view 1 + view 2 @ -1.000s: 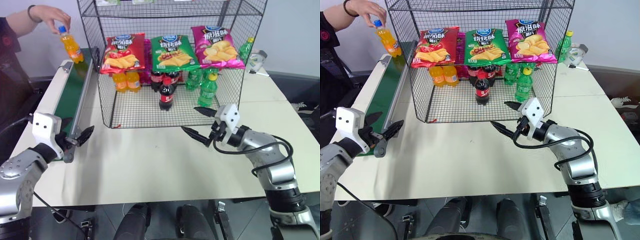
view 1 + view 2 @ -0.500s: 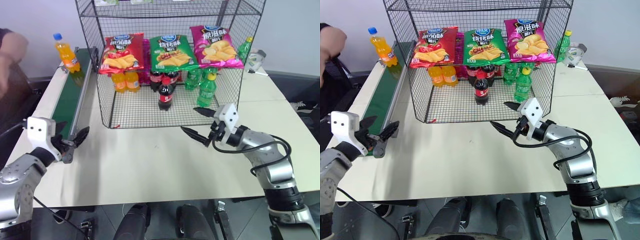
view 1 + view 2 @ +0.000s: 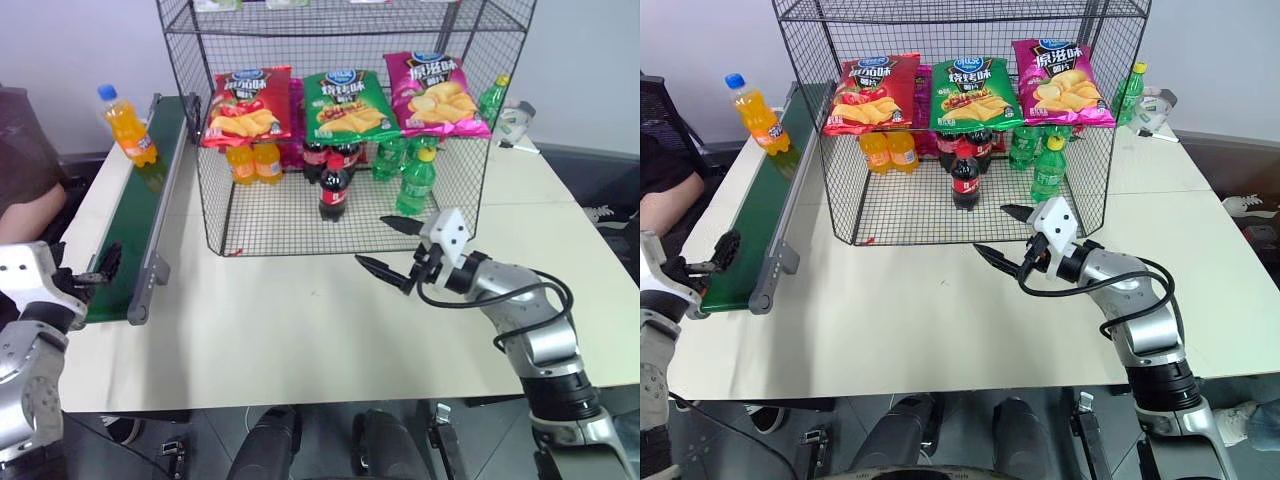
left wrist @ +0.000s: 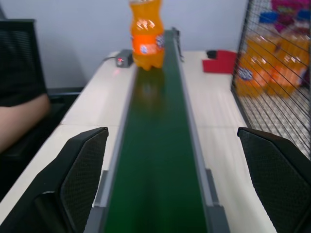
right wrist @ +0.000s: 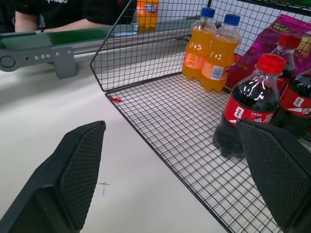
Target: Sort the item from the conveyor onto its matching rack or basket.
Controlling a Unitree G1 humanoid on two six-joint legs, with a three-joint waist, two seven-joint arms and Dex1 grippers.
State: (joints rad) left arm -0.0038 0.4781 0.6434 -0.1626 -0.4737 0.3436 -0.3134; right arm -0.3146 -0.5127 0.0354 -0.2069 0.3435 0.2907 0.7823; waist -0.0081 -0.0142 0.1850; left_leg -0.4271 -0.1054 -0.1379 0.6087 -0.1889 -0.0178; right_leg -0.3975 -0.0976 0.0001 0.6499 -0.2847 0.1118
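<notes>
Released by the person's hand, which is gone from above it, the orange soda bottle (image 3: 127, 124) now stands alone on the far part of the conveyor (image 3: 125, 236); the left claw (image 3: 702, 265) has swung out left, off the belt's near end.

Head views: that claw is spread, partly cut off at the edge. The right claw (image 3: 394, 249), spread and empty, hovers over the counter (image 3: 300, 330) before the rack (image 3: 340, 120).

Left wrist view: the bottle's cap is cut off.

Right wrist view: mesh partly screens the distant bottle.
</notes>
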